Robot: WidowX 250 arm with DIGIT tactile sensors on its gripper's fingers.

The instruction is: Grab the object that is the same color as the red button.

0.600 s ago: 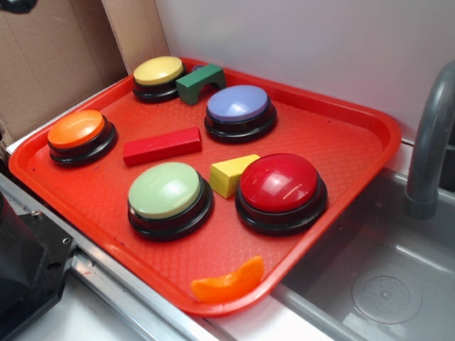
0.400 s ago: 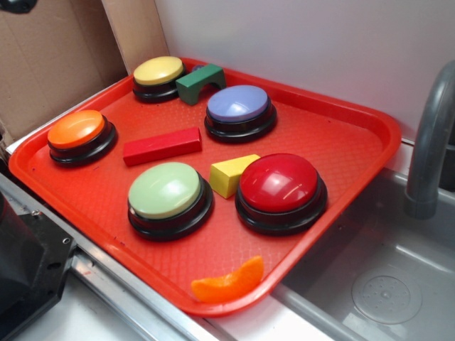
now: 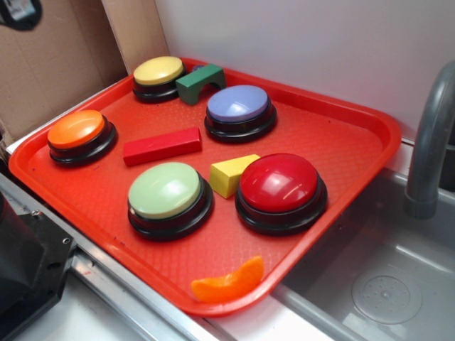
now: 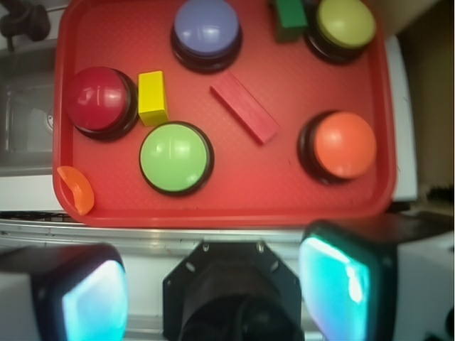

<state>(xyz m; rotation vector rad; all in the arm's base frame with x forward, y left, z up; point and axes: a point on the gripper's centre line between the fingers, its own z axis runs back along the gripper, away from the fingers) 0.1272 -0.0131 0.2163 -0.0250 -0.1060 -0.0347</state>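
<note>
1. Exterior view: the red block lies flat on the red tray, between the orange button and the purple button, and just behind the green button. The red button sits near the tray's front right, with the yellow wedge touching or almost touching its base. Only a dark scrap of the arm shows at the top left corner, so the tool's opening cannot be read here.

2. Wrist view: the tool hangs high over the tray's near edge, its two pads spread wide and empty. The red block lies diagonally, well ahead of the tool.

3. My judgement for the approach: move forward over the block's middle, then turn the wrist so the pads straddle its narrow width, not its length.

4. Descend straight; the green and orange buttons stand close, so keep the pads clear of their domes.

5. The block matches the tray's colour, so its edges could be misjudged.
</note>
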